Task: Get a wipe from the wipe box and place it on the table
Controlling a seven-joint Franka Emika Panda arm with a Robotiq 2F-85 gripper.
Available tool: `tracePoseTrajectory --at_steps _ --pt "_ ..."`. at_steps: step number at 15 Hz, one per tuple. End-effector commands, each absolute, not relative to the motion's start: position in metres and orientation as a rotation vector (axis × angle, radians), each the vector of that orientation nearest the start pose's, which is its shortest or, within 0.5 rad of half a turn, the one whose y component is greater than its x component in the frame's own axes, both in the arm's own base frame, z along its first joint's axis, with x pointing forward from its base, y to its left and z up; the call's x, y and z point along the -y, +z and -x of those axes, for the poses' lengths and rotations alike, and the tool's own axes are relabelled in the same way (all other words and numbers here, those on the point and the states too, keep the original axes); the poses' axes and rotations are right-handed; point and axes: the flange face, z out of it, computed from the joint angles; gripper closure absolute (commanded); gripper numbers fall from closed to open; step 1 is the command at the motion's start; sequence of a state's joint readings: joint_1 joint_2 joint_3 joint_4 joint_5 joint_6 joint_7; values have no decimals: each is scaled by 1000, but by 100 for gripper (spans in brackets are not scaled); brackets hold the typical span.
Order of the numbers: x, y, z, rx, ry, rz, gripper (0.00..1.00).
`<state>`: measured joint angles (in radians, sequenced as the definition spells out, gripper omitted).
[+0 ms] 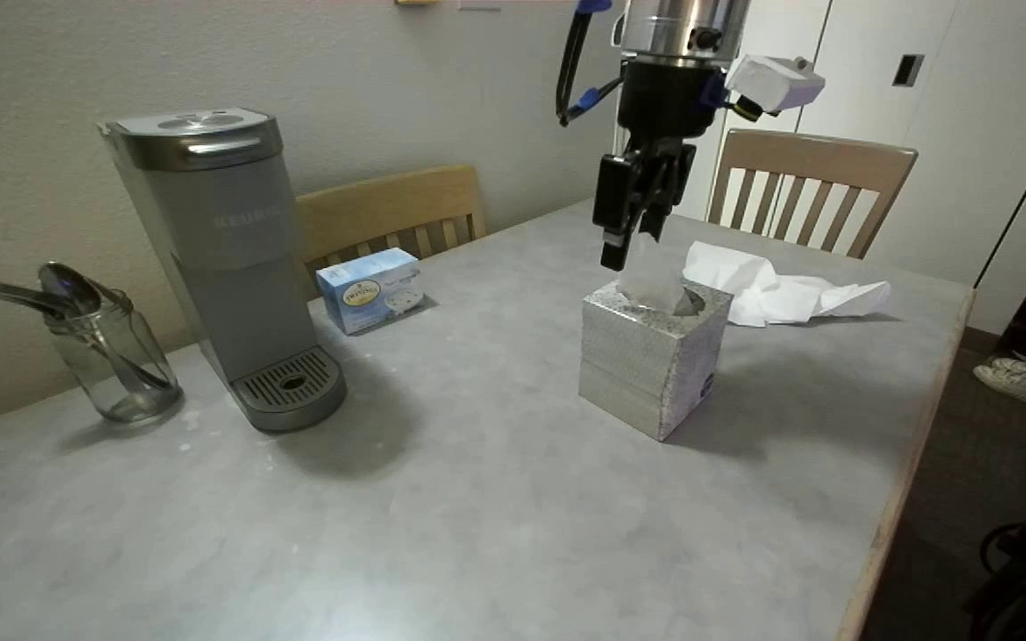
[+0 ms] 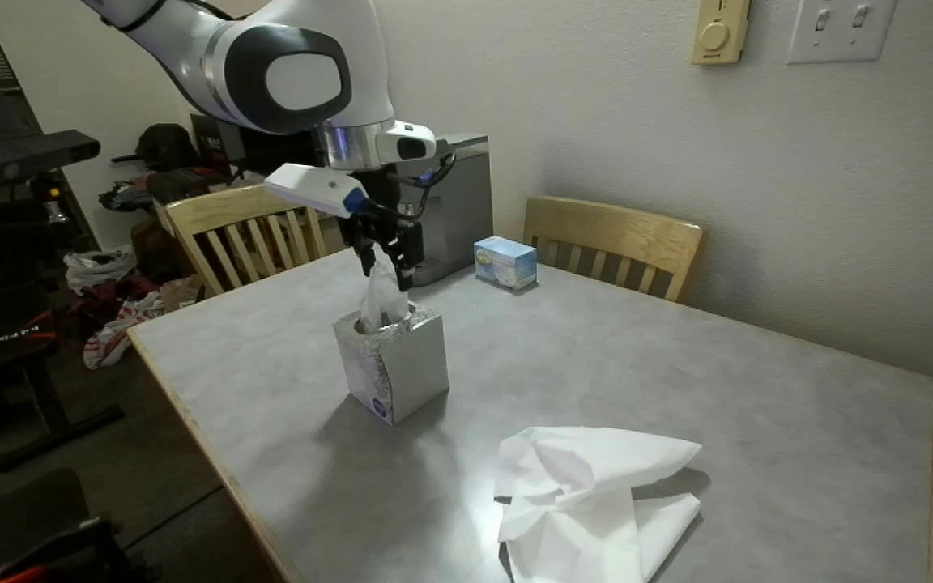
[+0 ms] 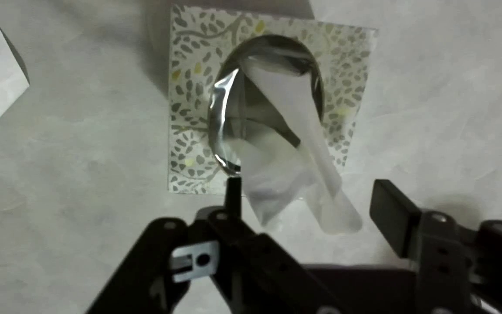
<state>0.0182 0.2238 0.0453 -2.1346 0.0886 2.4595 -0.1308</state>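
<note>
The wipe box (image 1: 624, 365) is a silver cube with a leaf pattern and stands upright on the table (image 1: 477, 499); it also shows in an exterior view (image 2: 418, 364) and the wrist view (image 3: 192, 100). A white wipe (image 3: 277, 174) sticks up out of its round opening and also shows in both exterior views (image 1: 647, 271) (image 2: 383, 295). My gripper (image 3: 313, 205) is open above the box, with the wipe's upper end between its fingers and not clamped. It also shows in both exterior views (image 1: 633, 239) (image 2: 386, 271). A second, crumpled white wipe (image 2: 588, 494) lies on the table.
A grey coffee maker (image 1: 241, 267) stands near the wall beside a glass jar with cutlery (image 1: 126, 365). A blue tea box (image 1: 372, 292) sits near the table's wall-side edge. Wooden chairs (image 2: 612, 235) (image 2: 240, 219) stand around the table.
</note>
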Motion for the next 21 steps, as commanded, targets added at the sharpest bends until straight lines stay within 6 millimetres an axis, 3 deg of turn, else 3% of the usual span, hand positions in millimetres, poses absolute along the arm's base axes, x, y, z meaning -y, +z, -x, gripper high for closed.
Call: tracePoseTrajectory --at_steps 1,8,14,21 --pt "-30 314 -582 225 -129 3068 53" --pt "-29 328 -584 234 -133 3077 100" --pt "-29 358 -585 252 -152 3081 100" --pt "-28 421 -579 323 -172 3133 100"
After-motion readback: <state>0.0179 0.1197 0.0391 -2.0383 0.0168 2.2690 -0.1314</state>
